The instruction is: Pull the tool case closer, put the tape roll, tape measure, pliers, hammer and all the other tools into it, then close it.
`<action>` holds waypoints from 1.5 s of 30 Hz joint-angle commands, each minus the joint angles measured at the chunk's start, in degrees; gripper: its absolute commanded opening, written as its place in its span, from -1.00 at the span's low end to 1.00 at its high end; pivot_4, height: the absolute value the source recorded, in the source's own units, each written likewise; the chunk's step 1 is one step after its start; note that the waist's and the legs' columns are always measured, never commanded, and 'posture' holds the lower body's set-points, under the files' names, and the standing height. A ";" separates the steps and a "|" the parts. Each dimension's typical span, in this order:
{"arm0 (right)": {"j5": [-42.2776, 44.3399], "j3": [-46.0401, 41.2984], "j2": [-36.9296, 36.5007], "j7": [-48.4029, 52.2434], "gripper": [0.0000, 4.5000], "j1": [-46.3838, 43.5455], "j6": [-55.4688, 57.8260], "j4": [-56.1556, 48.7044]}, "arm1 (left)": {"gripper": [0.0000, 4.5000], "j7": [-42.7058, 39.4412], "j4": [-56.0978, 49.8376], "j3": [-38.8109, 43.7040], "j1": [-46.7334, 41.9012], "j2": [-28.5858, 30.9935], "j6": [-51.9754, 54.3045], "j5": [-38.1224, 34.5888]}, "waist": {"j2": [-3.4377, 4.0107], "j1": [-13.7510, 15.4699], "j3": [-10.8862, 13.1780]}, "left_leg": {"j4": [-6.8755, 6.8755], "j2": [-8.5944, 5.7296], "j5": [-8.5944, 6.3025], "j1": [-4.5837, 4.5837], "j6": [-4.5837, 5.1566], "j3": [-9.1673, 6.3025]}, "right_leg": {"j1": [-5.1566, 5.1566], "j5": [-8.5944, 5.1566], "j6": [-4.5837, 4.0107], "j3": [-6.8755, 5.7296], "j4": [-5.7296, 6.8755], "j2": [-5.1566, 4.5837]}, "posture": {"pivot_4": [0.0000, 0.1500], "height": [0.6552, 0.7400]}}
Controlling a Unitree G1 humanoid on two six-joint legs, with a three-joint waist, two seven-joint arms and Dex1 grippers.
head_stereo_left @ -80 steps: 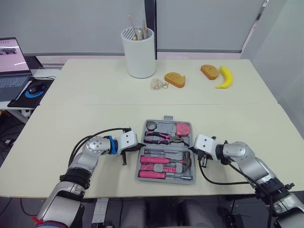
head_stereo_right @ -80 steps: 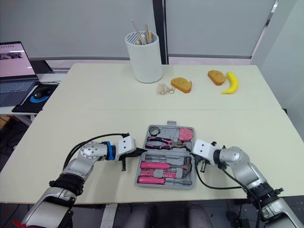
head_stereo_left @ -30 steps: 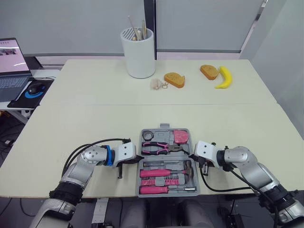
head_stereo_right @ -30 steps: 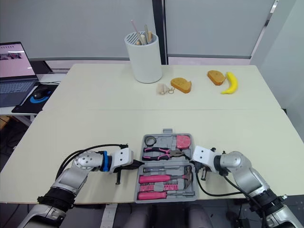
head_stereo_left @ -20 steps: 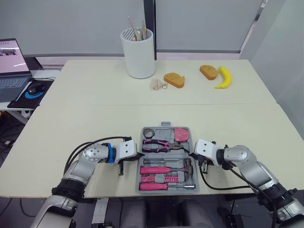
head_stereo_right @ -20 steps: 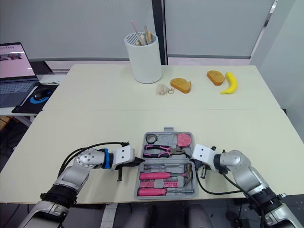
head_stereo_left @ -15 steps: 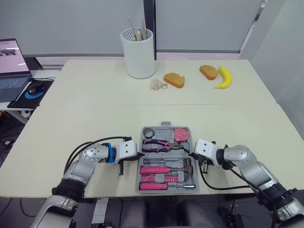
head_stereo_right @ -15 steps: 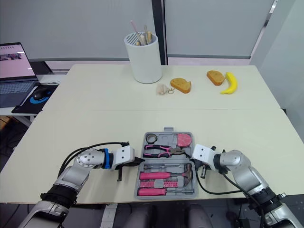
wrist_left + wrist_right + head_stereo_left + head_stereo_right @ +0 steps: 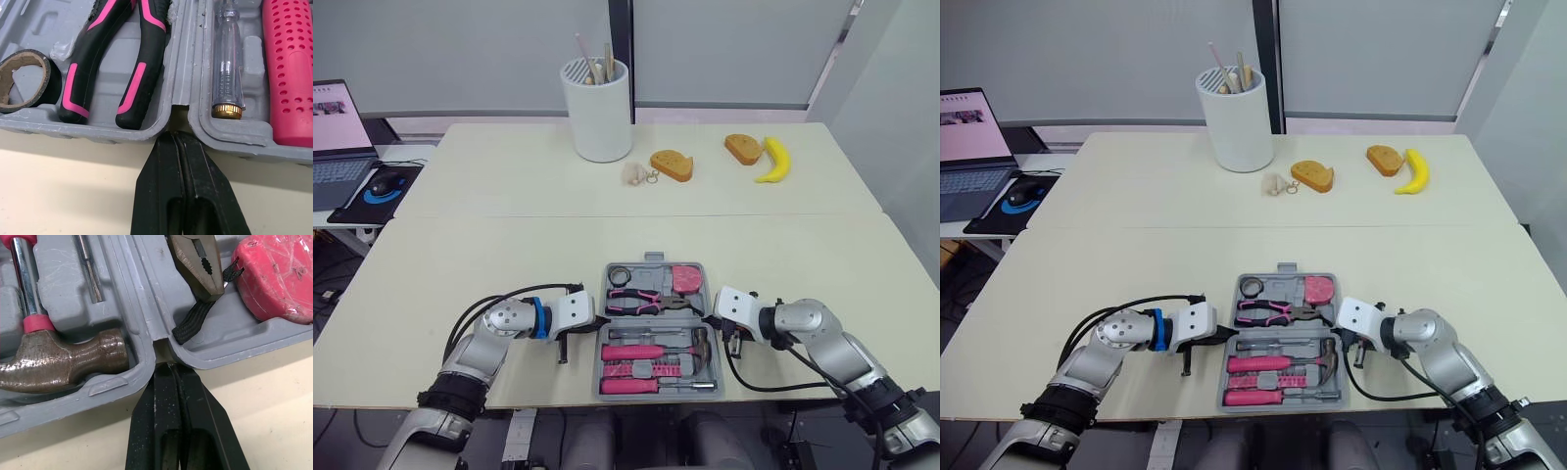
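The grey tool case (image 9: pixel 651 277) lies open and flat near the table's front edge. Its far half holds the black tape roll (image 9: pixel 619 275), the pink-handled pliers (image 9: pixel 641 298) and the red tape measure (image 9: pixel 685 278). In the near half lie the hammer (image 9: pixel 699 341) and pink-handled screwdrivers (image 9: pixel 631 353). My left gripper (image 9: pixel 599 319) is shut at the hinge notch on the case's left side (image 9: pixel 175 134). At the matching notch on the right side, my right gripper (image 9: pixel 707 318) is shut too (image 9: pixel 167 364).
A white utensil holder (image 9: pixel 600 108) stands at the back, with two bread pieces (image 9: pixel 673 164) (image 9: pixel 745 148), a banana (image 9: pixel 775 160) and a small keyring item (image 9: pixel 634 173) beside it. A laptop (image 9: pixel 337 137) and mouse sit on a desk to the left.
The case has slid nearer to the table's front edge, with both grippers at its hinge. In the last half second nothing has visibly moved.
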 commanded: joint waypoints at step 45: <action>12.71 -20.50 1.76 -16.75 -1.00 18.36 19.53 -30.33 | -0.99 -3.66 -27.79 -10.74 6.11 4.06 15.77 -7.32 | 0.27 0.65 -0.18 | -0.16 0.04 -0.01 0.07 0.00 -0.03 | 0.22 -0.01 0.01 0.04 -0.36 0.03 | 1.00 1.00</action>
